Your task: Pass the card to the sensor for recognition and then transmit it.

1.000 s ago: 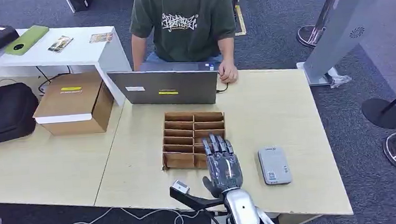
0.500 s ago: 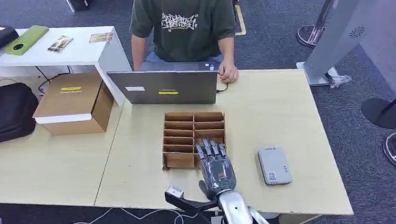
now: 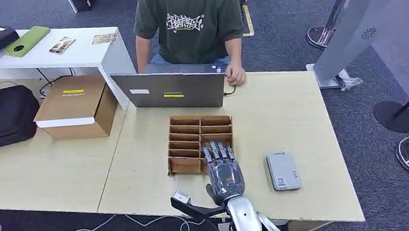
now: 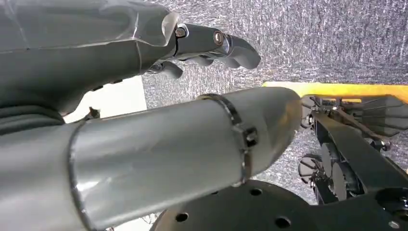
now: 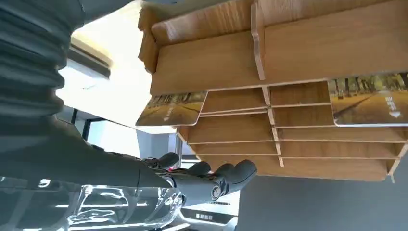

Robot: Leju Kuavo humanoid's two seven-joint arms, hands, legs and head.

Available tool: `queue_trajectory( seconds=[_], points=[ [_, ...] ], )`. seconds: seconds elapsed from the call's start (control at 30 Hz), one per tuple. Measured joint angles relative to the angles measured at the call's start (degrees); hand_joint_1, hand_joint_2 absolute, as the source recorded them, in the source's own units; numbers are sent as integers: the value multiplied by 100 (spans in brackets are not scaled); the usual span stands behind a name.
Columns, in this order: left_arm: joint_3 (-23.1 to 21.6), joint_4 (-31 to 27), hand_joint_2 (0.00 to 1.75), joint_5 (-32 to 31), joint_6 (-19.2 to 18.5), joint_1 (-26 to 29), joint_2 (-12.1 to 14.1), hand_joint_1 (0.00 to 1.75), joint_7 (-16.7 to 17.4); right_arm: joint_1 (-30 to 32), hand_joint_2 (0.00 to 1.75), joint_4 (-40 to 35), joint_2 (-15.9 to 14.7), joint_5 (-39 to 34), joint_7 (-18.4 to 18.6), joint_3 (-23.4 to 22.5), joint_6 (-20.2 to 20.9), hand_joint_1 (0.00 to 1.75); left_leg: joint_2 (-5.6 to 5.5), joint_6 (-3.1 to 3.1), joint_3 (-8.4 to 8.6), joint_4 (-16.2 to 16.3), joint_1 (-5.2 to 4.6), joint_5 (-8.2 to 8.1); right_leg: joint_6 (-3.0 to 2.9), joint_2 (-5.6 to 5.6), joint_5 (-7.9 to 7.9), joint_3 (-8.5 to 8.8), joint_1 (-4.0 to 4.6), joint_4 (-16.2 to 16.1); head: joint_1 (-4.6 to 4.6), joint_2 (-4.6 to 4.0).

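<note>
Near the desk's (image 3: pixel 300 114) front edge, your right hand (image 3: pixel 223 171) hovers flat with fingers straight out, holding nothing, tips over the box's (image 3: pixel 185 144) near right slots. The cards lie just ahead of it, long sides along the slots. The right wrist view shows two cards (image 5: pixel 172 108) (image 5: pixel 370 98) poking out. The reader (image 3: pixel 283 170) sits beside the hand, toward the desk's right edge. Your left hand (image 4: pixel 211 43) hangs over the floor, fingers loosely out, nothing in it.

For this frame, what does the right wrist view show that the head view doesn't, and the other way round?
Right wrist view alone: two cards sitting in the compartments. Head view alone: the whole grey sensor on the table and a person behind the laptop. Both share the wooden slotted rack and the right hand, fingers extended toward it, holding nothing.
</note>
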Motion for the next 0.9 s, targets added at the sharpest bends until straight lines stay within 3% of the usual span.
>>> queue_trajectory(
  seconds=[0.17, 0.33, 0.67, 0.9],
  points=[
    [-4, 0, 0, 0, 2, 1, 4, 0, -2, 6, 175, -192, -46, 0, 72, -2, -151, 0, 0, 0, 0, 0, 0, 0, 0, 0, 0, 0, 0, 0, 0, 0],
    [-28, 0, 0, 0, 7, 2, 4, 0, -2, -47, 175, -291, -66, 0, -79, -153, -413, 0, 0, 0, 0, 0, 0, 0, 0, 0, 1, 1, 0, 0, 0, 0],
    [-109, 0, 0, -278, 7, -1, 55, 0, -2, -365, 175, -102, -55, 0, -617, -816, -815, 0, -1, 0, 1, 1, 0, 1, 0, -1, 1, 1, 0, 0, -2, 0],
    [-144, 0, 0, -341, 11, -9, 94, 0, -2, -403, 175, 188, -44, 0, -667, -1302, -920, 0, -1, 0, 0, 1, 0, 1, 0, -1, 1, 1, 0, 0, 0, 0]
  ],
)
